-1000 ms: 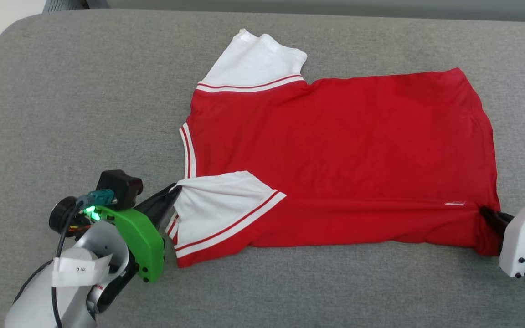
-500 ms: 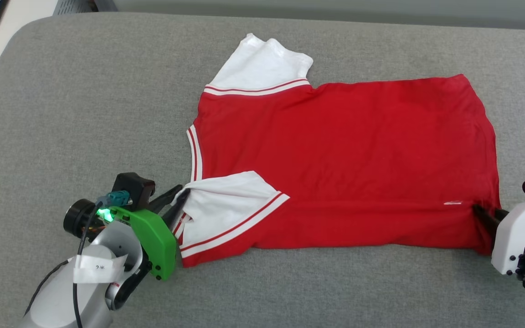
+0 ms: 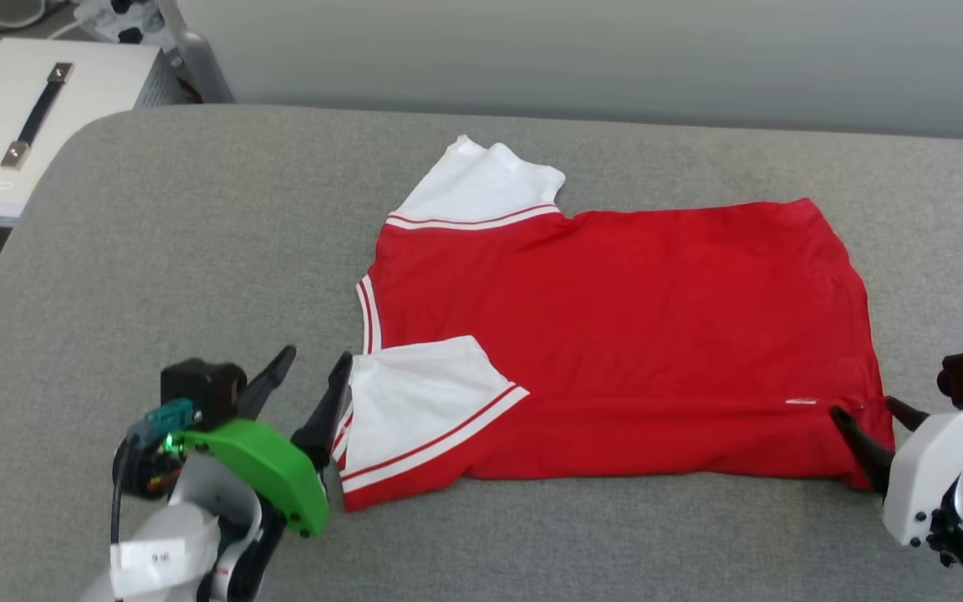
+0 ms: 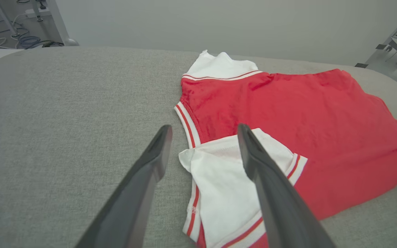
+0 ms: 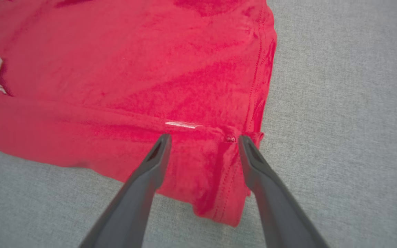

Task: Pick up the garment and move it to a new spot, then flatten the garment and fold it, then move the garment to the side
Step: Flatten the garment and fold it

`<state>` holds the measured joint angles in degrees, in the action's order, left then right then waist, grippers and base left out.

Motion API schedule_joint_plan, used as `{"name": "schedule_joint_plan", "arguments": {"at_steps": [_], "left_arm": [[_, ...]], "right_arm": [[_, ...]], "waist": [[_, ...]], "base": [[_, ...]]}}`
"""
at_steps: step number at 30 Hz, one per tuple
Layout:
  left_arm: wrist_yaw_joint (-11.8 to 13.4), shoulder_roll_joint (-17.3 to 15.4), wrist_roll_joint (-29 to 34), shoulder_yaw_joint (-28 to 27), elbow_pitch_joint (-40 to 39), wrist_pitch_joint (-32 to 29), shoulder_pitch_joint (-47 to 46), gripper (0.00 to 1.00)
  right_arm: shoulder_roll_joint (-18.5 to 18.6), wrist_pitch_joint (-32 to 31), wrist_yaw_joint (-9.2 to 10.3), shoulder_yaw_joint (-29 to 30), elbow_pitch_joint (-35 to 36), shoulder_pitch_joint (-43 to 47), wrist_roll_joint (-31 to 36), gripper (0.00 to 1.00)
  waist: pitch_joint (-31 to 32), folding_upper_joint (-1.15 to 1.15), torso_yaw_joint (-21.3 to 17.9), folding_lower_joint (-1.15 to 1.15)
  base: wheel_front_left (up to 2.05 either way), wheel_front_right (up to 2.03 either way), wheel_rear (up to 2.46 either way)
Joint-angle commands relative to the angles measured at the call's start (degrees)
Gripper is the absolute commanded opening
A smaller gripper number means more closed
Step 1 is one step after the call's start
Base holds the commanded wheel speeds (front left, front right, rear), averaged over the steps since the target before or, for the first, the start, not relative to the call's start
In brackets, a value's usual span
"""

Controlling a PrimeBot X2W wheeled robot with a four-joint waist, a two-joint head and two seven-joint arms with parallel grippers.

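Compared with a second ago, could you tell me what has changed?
The left tool let go of the near white sleeve of the red soft-fabric jersey T-shirt, the right tool of its hem corner; both stand open. The T-shirt lies unmoved on the grey cushion.

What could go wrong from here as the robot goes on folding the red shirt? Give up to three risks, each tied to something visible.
1. The right gripper, open, has fingers either side of the bunched hem corner of the garment; pulling away might snag it and undo the fold.
2. The left gripper, open, hangs at the rumpled near sleeve and could drag it.
3. The far sleeve sticks out unfolded, so later folds may be uneven.
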<state>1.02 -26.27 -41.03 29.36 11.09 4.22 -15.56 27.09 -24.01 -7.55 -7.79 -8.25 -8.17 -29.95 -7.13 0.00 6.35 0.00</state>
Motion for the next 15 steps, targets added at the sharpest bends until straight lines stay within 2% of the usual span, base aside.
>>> {"name": "schedule_joint_plan", "arguments": {"at_steps": [1,9,15], "left_arm": [[1.51,-0.25,-0.49,-0.37,-1.45,-0.38,2.28,1.0],[10.21,-1.88,-2.0,0.24,-8.4,-8.25,11.03,1.0],[12.83,-2.35,-1.61,2.07,-9.42,-12.85,12.14,1.0]], "right_arm": [[-0.57,-0.38,0.06,0.54,1.23,1.16,0.88,1.0],[-3.83,-2.15,0.06,4.92,9.02,5.8,3.93,1.0],[-5.78,-4.24,0.06,7.67,12.74,8.01,6.09,1.0]], "waist": [[1.58,0.0,-0.4,0.0],[2.06,0.0,-0.94,0.0],[0.31,0.0,-1.46,0.0]], "base": [[0.0,0.0,0.0],[0.0,0.0,0.0],[0.0,0.0,0.0]]}}
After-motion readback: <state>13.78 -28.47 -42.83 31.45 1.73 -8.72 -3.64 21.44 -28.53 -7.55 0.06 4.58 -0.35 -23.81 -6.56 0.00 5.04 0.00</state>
